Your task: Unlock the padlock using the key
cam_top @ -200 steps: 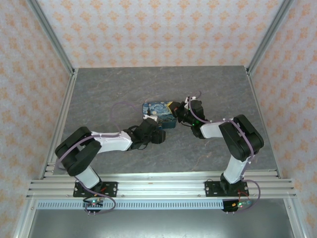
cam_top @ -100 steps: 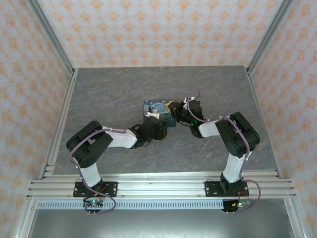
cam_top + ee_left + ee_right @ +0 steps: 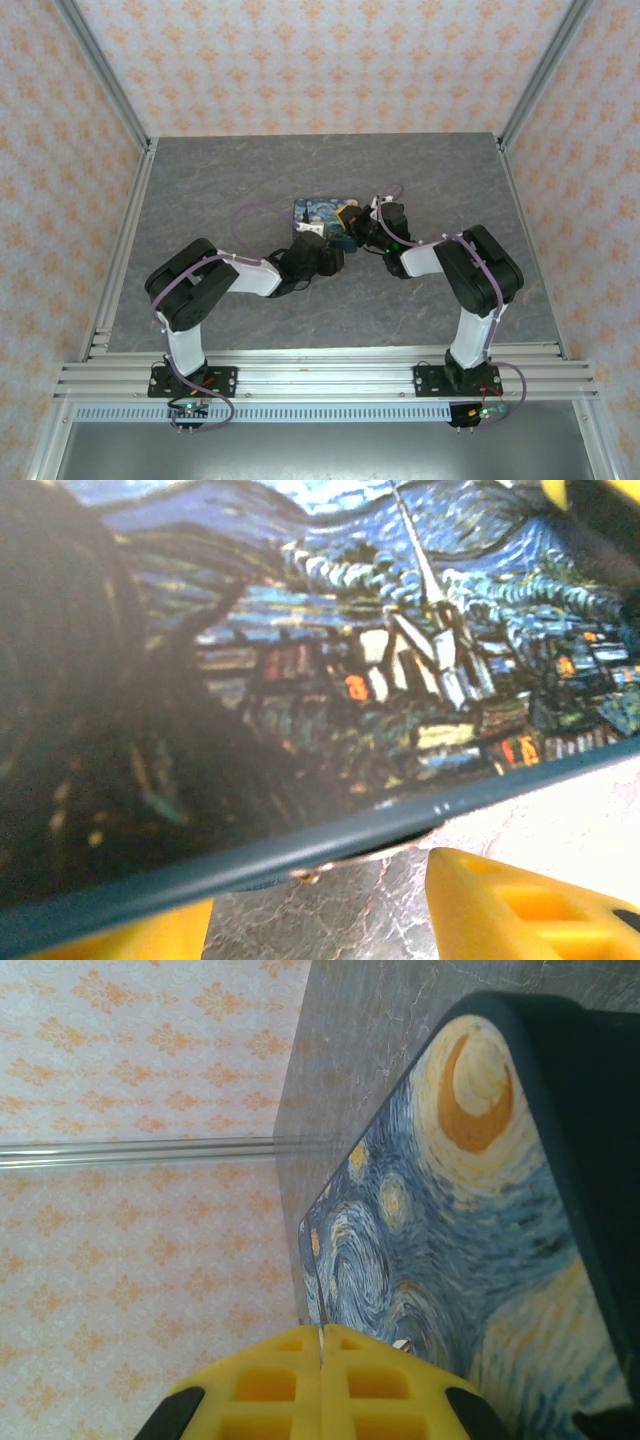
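Grey stone-veined worktop, matte and flat. The left arm reaches in from the near left, and the left gripper sits at the padlock's near edge. Its ribbed yellow plastic fingers are spread apart with bare worktop in the gap. Their tips are at or just under the teal rim; cannot tell if they touch it. The padlock lies flat around the worktop's middle, a bit toward the far edge. It is a boxy rounded-corner block with a glossy top printed with swirling blue and yellow night sky, a white church spire and small lit houses; the sides are dark teal. The painted face is up and the long axis runs roughly parallel to the far edge. In the left wrist view the spire points away from the left gripper. The right gripper is at the padlock's right end, just beside the corner with the orange crescent. Its yellow hollow-celled pads are pressed together with only a thin seam between them. Cannot tell whether anything is pinched there.
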